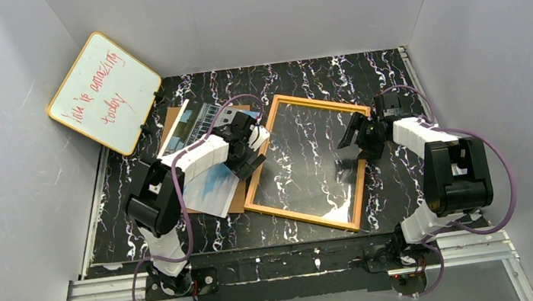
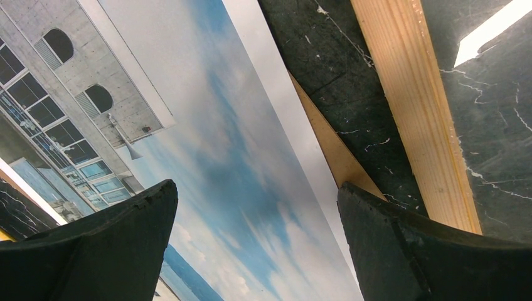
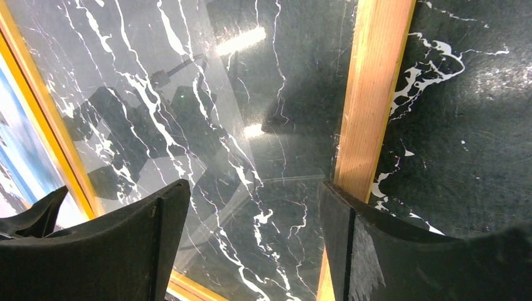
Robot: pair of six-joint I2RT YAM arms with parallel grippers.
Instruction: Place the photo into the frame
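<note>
Pickup step: left gripper (image 2: 257, 191) wide open, empty, photo (image 2: 213, 144) beneath; right gripper (image 3: 254, 188) open, empty, over frame (image 3: 370, 94) rail. Next, probably: pinch photo edge.

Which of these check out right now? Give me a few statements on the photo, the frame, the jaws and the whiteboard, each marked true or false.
1. The photo lies picture side up. True.
2. The photo already sits inside the frame. False: it lies left of the frame, on a brown board.
3. The jaws of both arms stand open and hold nothing. True.
4. The whiteboard lies flat beside the photo. False: it stands tilted in the far left corner.
5. The right arm's jaws hang over the frame's left rail. False: they are above its right rail.
</note>
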